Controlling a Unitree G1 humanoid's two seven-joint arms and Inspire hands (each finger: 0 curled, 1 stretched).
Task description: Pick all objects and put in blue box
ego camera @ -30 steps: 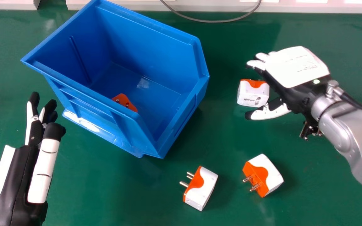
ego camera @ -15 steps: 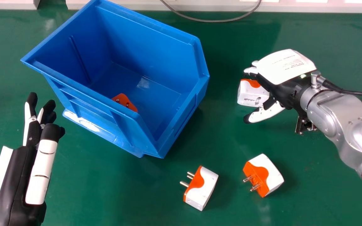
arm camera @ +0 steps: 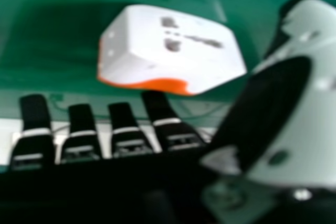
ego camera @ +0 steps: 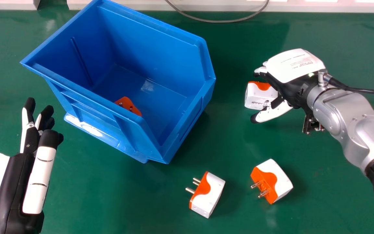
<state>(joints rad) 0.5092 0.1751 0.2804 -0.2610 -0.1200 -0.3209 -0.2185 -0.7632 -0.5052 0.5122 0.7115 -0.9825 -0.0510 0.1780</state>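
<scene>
With right hand [ego camera: 289, 86] spread apart, pinch nearest plug [ego camera: 257, 97] at 12 and 6 o'clock sides. Probably light, stiff, slippery.

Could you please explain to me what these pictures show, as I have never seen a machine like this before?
This is a humanoid robot working at a green table. One picture looks forward and down from its head; the other comes from a camera at its right hand, with its own fingertips along the bottom edge and its thumb at the right.

In the head view, the left hand is at the left side. A blue box stands on the table with an orange piece inside. Two white and orange plug adapters lie nearer the robot, their metal pins showing. A third adapter sits between the right hand's thumb and fingers, which are not closed round it. Nothing is held.
</scene>
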